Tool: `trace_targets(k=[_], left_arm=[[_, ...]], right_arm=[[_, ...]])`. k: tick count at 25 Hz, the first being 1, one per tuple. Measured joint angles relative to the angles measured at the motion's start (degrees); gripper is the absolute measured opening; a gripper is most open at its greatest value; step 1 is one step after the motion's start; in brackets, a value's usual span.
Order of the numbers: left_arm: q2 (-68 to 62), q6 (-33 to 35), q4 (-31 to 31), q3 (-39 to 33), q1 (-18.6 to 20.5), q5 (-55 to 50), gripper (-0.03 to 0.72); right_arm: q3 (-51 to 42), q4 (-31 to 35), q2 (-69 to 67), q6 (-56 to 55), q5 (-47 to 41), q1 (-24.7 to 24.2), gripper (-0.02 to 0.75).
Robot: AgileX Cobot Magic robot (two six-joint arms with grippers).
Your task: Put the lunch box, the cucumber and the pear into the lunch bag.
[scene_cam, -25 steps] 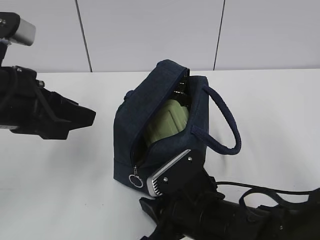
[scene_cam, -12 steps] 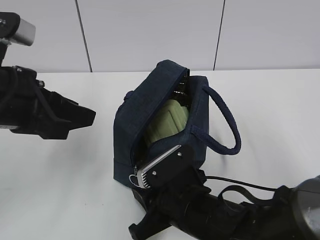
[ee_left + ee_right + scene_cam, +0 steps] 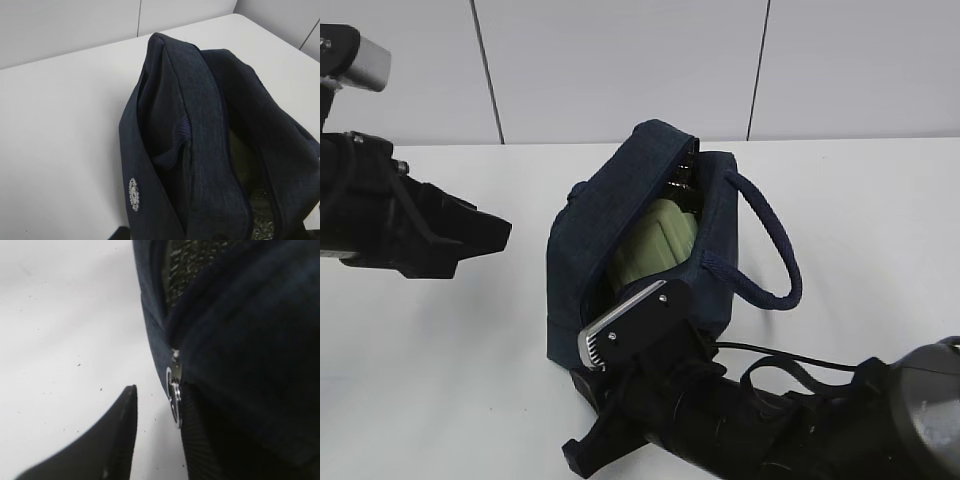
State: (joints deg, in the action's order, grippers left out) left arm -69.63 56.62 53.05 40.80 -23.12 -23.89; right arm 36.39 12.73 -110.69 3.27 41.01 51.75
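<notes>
The right gripper (image 3: 157,435), jaws apart, is straddling the ring pull (image 3: 173,395) of the bag (image 3: 590,235); the left gripper is half open.

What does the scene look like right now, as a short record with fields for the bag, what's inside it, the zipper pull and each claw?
bag: lunch bag upright on the white table, zipper open
inside: pale green lid of the lunch box shows through the opening; cucumber and pear cannot be made out
zipper pull: silver ring pull at the low end of the zipper
right claw: right claw open, one finger against the ring, the other apart on the table side
left claw: left claw away from the bag on its left, holding nothing; half open
</notes>
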Motion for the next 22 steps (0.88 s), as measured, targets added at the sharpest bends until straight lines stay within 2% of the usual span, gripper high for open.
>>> trace_targets(k=[22], left_arm=[[0.0,0.0,0.0,0.0,0.0,0.0,0.309]], right_arm=[[0.2,0.1,-1.9,0.0,0.2,0.0,0.24]])
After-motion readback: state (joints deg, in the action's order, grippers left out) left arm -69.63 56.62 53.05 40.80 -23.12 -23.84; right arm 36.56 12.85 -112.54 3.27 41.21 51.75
